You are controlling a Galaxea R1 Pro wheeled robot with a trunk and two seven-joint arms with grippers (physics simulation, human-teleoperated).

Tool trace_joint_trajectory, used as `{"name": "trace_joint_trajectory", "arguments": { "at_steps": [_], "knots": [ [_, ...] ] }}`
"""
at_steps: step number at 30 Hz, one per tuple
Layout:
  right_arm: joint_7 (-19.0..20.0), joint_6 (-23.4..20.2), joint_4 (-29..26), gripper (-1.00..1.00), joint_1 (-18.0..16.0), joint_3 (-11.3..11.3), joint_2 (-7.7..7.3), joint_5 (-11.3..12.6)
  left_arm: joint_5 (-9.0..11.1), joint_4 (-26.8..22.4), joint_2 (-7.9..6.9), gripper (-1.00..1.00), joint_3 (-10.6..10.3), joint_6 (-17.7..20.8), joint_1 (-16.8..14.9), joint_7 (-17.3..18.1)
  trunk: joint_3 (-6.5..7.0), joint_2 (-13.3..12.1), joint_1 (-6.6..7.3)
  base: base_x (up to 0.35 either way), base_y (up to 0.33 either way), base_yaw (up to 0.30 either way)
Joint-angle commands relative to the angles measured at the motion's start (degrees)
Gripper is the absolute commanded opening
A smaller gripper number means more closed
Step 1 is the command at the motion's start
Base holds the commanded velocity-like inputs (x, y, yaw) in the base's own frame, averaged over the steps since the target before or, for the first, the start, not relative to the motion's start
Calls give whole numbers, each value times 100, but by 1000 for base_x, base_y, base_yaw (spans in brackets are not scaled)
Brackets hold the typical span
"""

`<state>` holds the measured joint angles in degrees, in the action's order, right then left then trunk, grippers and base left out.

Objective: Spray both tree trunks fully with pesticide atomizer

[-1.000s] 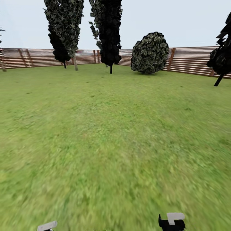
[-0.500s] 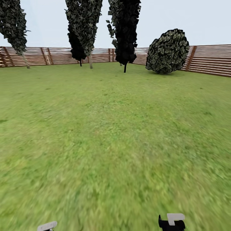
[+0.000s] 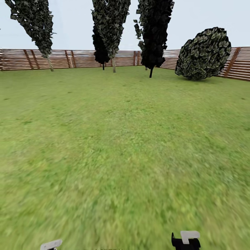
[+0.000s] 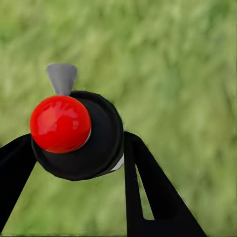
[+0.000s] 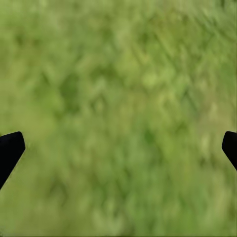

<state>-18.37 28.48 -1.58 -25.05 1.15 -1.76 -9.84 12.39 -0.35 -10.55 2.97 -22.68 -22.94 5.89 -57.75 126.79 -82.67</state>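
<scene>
- Your left gripper is clamped around the stubby black pesticide atomizer with the red knob and grey nozzle: pickup looks done.
- Your right gripper is spread wide over blurred grass, holding nothing.
- You're crossing the green lawn; dark narrow cypress-like trees stand at twelve o'clock by the brown slatted wooden fence.
- Next, find a thick pale trunk, probably by turning.

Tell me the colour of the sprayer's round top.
Red, glossy; the sprayer shows best in the left wrist view.
</scene>
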Motion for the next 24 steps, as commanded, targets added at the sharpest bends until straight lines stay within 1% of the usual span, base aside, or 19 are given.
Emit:
{"name": "trace_joint_trajectory", "arguments": {
  "at_steps": [1, 24],
  "knots": [
    [0, 0, 0, 100, 0, -1, 0, -1, 1, 0, 0, -100, 2, 0, 0, 0, -4, 0, 0, 0, 0, 276],
    [0, 0, 0, 100, 9, -7, 1, -1, 9, 0, 9, -100, -7, 9, 0, 0, -85, 0, 0, 0, 0, 276]
  ]
}}
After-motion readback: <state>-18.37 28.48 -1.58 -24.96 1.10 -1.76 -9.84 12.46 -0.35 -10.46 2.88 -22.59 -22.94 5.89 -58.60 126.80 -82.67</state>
